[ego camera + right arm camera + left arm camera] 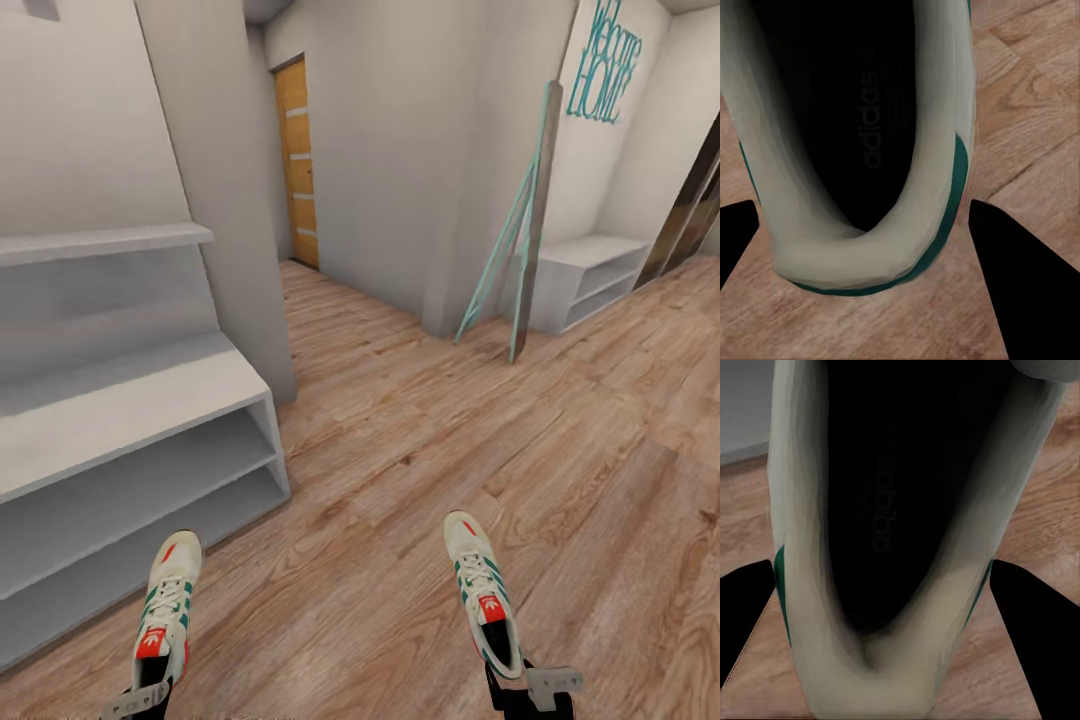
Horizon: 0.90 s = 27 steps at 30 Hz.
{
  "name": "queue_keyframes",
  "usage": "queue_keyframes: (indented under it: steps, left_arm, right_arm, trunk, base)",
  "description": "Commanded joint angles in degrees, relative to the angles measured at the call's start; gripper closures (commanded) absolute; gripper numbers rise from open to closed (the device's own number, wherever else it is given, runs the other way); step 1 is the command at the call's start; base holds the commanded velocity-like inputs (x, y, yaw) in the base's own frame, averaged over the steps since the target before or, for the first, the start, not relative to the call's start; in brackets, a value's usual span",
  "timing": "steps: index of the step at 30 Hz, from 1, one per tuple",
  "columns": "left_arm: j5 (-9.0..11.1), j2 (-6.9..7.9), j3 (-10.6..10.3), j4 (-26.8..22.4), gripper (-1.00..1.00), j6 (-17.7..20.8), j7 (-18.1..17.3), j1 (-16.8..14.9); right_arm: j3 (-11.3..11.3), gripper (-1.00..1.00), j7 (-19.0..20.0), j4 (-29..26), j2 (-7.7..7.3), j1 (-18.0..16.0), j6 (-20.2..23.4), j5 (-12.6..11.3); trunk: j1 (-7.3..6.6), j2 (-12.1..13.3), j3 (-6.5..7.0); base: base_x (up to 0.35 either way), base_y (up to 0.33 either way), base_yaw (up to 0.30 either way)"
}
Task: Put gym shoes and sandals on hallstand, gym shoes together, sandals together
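Each arm carries a gym shoe by its heel. The left jaws grip the left shoe [165, 610] beside the rack [140, 440]. The right jaws hold the right shoe [482, 590] over the floor [420, 450], well apart from it.

Head view: high, looking forward-down corridor floor [420, 430]. Wrist views: very close, into shoe openings; floor shared.

Showed black jaws on both arms, pale grey perforated brackets beside them; looked matte black and wedge-shaped at the edges of both wrist views.
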Motion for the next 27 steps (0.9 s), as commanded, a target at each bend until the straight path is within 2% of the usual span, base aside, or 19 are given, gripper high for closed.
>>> queue_keyframes:
  steps: [1,8,27]
  left_arm:
    - [-0.27,-0.04,0.49,0.07,1.0,-0.14,-0.34,-0.07]
    - [0.03,-0.06,0.55,0.06,1.0,-0.2,-0.26,-0.07]
    - [0.24,0.03,0.64,-0.02,1.0,-0.23,-0.19,-0.07]
  right_arm:
    - [-0.37,1.0,0.47,0.0,0.04,-0.03,-0.21,0.16]
    - [-0.37,1.0,0.47,0.0,0.04,-0.03,-0.2,0.15]
    - [-0.37,1.0,0.47,0.0,0.04,-0.03,-0.24,0.08]
  trunk:
    - [-0.01,-0.02,0.0]
    - [-0.01,-0.02,0.26]
    - [-0.01,-0.02,0.98]
  base:
    - [0.0,0.0,0.249]
    - [0.0,-0.077,0.249]
    - [0.0,-0.263,0.249]
